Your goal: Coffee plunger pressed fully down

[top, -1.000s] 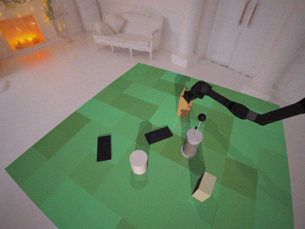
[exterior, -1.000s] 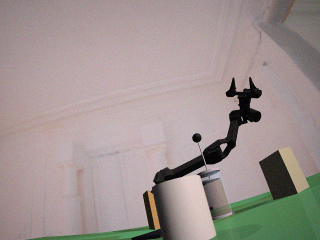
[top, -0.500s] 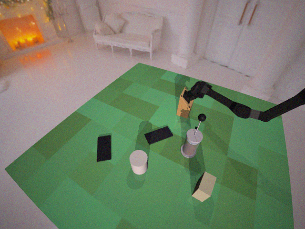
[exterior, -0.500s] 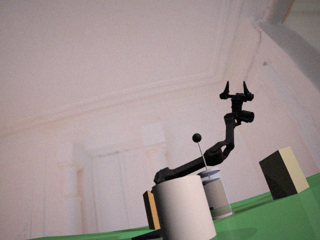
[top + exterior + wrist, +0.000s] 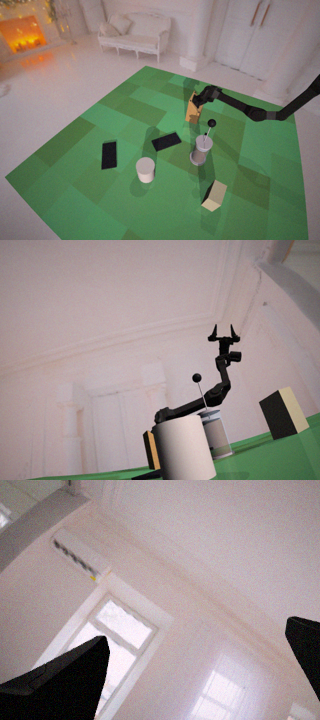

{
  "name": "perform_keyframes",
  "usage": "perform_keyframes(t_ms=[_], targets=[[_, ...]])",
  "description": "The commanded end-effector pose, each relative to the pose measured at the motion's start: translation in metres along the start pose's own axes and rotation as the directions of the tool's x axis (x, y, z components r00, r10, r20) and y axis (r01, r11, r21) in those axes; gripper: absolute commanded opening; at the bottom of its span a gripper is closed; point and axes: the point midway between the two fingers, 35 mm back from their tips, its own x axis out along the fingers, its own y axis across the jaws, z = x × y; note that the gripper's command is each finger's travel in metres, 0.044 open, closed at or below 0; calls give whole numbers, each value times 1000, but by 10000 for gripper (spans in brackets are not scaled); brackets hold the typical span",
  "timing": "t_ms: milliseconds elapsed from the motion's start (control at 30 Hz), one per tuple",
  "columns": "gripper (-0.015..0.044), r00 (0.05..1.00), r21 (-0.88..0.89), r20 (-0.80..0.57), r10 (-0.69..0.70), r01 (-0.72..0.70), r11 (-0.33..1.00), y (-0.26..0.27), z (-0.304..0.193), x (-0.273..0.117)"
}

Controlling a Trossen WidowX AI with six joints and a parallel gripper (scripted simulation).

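Pointing straight up, gripper [image 5: 223, 333] stands high above mat [image 5: 77, 201], fingers spread wide, nothing between them. Wrist view shows only ceiling and windows past two dark fingertips. Coffee press [image 5: 201, 151] upright on green mat, plunger knob [image 5: 212, 123] raised on thin rod, well apart from gripper. White cylinder [image 5: 145, 169] left of press, tan box [image 5: 215, 195] in front, orange block [image 5: 193, 111] behind.
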Motion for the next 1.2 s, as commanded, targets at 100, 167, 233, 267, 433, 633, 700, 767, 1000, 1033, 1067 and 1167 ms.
perform_keyframes(t_ms=[100, 167, 233, 267, 433, 633, 700, 767, 1000, 1033, 1067, 1167], targets=[[440, 1000, 105, -13, -8, 10, 994, -52, -1, -6], [440, 1000, 117, -22, -11, 13, 993, -62, -3, -6], [440, 1000, 142, -24, -8, 11, 990, -76, -5, -6], [440, 999, 151, -34, -11, 16, 988, -84, -8, -5], [440, 990, 217, -138, -5, 35, 976, -148, -45, 0], [440, 962, 321, -255, 93, -6, 947, -185, -107, 11], [440, 940, 344, -312, 137, -23, 939, -196, -137, 15], [440, 908, 372, -374, 187, -38, 927, -206, -172, 17], [440, 787, 482, -494, 369, -105, 870, -202, -264, 16], [440, 766, 496, -506, 397, -118, 860, -200, -277, 14], [440, 743, 511, -516, 426, -132, 849, -197, -290, 12], [440, 672, 561, -532, 514, -175, 809, -184, -325, 4]])
